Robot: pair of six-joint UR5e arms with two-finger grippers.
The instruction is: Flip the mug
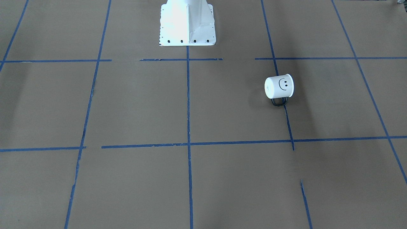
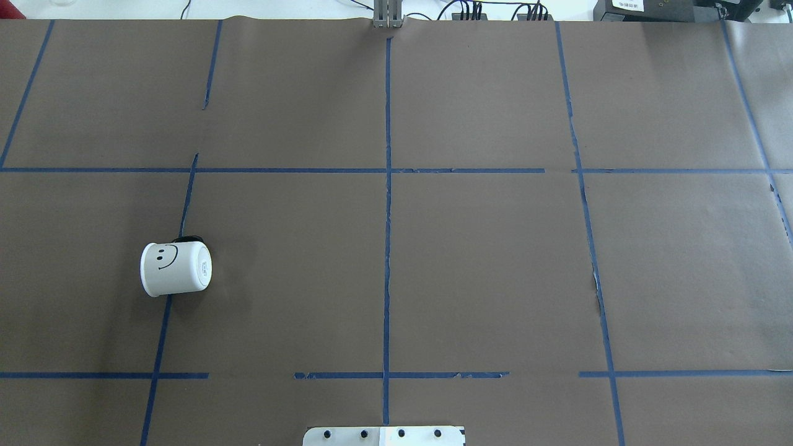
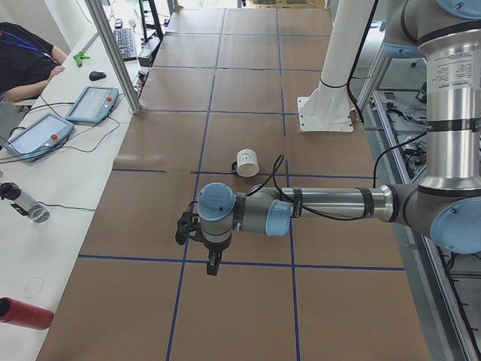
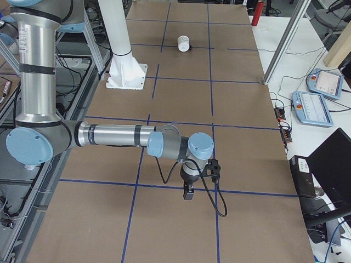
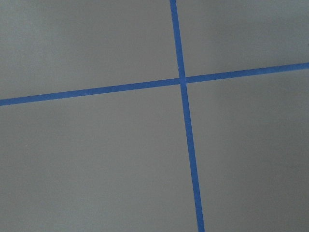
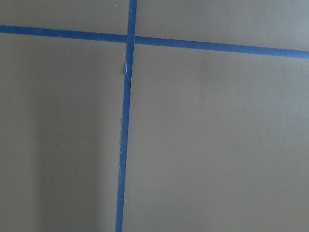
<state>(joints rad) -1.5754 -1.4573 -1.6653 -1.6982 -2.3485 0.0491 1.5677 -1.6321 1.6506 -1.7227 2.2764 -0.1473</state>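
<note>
I record the mug (image 2: 176,268) lying on its side on the counter (image 2: 483,266), well apart from the left end effector (image 3: 213,265) and right end effector (image 4: 188,193), both empty, though whether open or closed I cannot tell; risk: an off-centre pinch could roll it away.

I count one mug (image 2: 176,268), my two pincers, the left gripper (image 3: 213,265) and the right gripper (image 4: 188,193), one white mounting base (image 1: 187,24) and two teach pendants (image 3: 94,104) (image 3: 34,135).
</note>
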